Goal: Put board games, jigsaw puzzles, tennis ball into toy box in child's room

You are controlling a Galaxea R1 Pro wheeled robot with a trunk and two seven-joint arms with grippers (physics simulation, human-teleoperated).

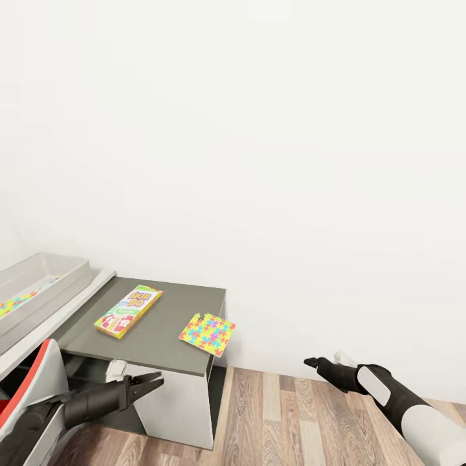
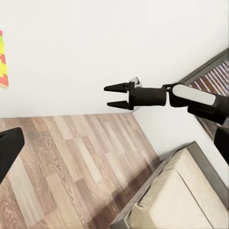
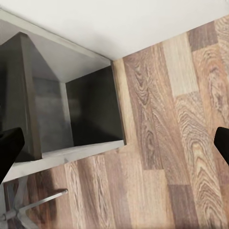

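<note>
The left hand hovers with its fingers apart, empty, just off the near edge of the dark tabletop. The right hand hangs open and empty over the floor, further right. The nearest board game lies flat on that tabletop: a stiff, light box, probably best pinched across its narrow sides. The jigsaw puzzle overhangs the right edge; thin but stiff, it offers that jutting corner. The toy box sits far left.
</note>
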